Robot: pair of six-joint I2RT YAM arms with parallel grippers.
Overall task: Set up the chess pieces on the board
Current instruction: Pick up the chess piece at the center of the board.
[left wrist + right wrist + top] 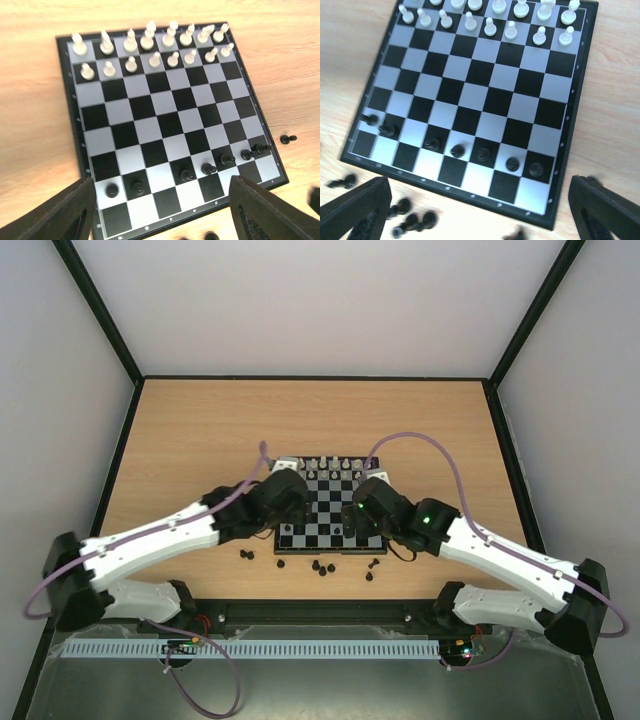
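Note:
The board (322, 525) lies mid-table with white pieces (330, 463) filling its two far rows. Several black pawns (208, 168) stand along its second-nearest row, also seen in the right wrist view (482, 154); the nearest row holds nothing. Loose black pieces (320, 567) lie on the table in front of the board, blurred in the right wrist view (412, 220). My left gripper (287, 492) hangs over the board's near left corner, open and empty (162, 215). My right gripper (365, 505) hangs over the near right part, open and empty (480, 215).
One black piece (287, 139) lies just off the board's edge on the wooden table (190, 440). Another loose black piece (247, 554) lies off to the front left. Purple cables (420, 440) arch over both arms. Dark frame posts border the table.

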